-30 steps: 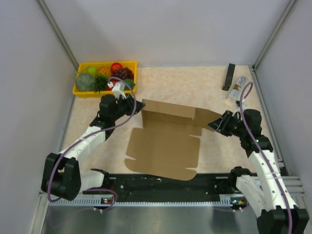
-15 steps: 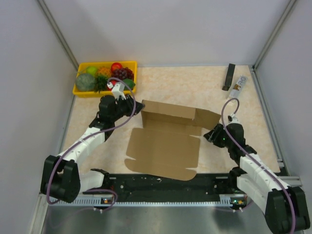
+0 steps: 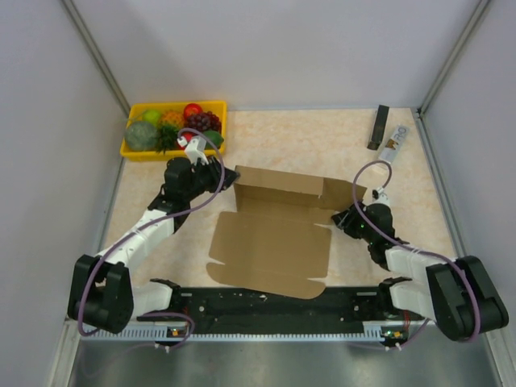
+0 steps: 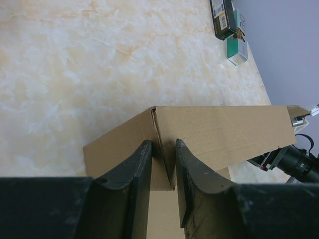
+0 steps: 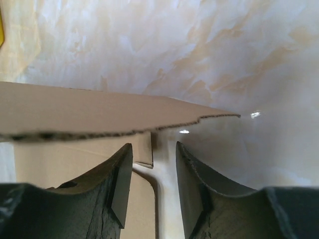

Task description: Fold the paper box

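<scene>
- The box (image 3: 274, 242) lies in the middle of the table (image 3: 306, 145).
- The tray (image 3: 127, 153) of fruit sits behind it — far left corner.
- A stick (image 3: 378, 127) and a packet (image 3: 393, 142) lie side by side, far right.

Bright, even light; soft shadows; 2 glare specks on table (image 5: 239, 74); wrist-view foreground soft.
</scene>
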You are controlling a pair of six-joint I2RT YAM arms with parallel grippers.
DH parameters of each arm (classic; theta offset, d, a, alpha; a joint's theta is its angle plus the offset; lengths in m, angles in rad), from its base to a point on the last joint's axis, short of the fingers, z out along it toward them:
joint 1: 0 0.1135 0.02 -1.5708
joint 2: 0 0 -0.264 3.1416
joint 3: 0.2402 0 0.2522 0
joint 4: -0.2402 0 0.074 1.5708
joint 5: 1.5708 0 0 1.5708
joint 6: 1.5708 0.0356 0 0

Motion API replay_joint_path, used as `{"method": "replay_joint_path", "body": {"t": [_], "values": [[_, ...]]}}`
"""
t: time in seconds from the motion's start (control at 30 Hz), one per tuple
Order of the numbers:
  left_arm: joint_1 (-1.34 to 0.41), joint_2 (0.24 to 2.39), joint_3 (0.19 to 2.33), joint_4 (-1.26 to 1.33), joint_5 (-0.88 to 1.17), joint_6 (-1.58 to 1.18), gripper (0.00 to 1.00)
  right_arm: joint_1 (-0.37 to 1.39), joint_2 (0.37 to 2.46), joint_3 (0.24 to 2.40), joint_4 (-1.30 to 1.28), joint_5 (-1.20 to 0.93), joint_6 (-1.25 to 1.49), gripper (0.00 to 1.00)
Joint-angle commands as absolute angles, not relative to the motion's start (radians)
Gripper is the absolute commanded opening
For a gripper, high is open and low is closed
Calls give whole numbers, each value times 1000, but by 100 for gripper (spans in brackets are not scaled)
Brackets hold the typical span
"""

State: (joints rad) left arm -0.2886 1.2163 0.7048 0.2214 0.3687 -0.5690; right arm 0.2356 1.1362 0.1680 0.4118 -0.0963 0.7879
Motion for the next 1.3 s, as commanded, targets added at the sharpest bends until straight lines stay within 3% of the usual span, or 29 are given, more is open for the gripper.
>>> {"method": "replay_joint_path", "body": {"t": [0.0,0.23,0.47,0.57,0.83,1.27], "values": [[-295,1243,692,150,382,-565,29,270,1201,173,567,-58,807,39],[-295,1244,695,144,382,-563,29,311,1250,184,627,-46,808,23],[-295,1238,686,144,385,-565,29,403,1198,253,508,47,733,6],[-295,1236,683,147,390,-568,29,460,1177,294,442,104,703,3],[-295,1239,670,164,408,-578,29,561,1180,382,348,186,632,3],[-295,1230,650,175,413,-584,28,598,1312,437,428,130,612,19]]}}
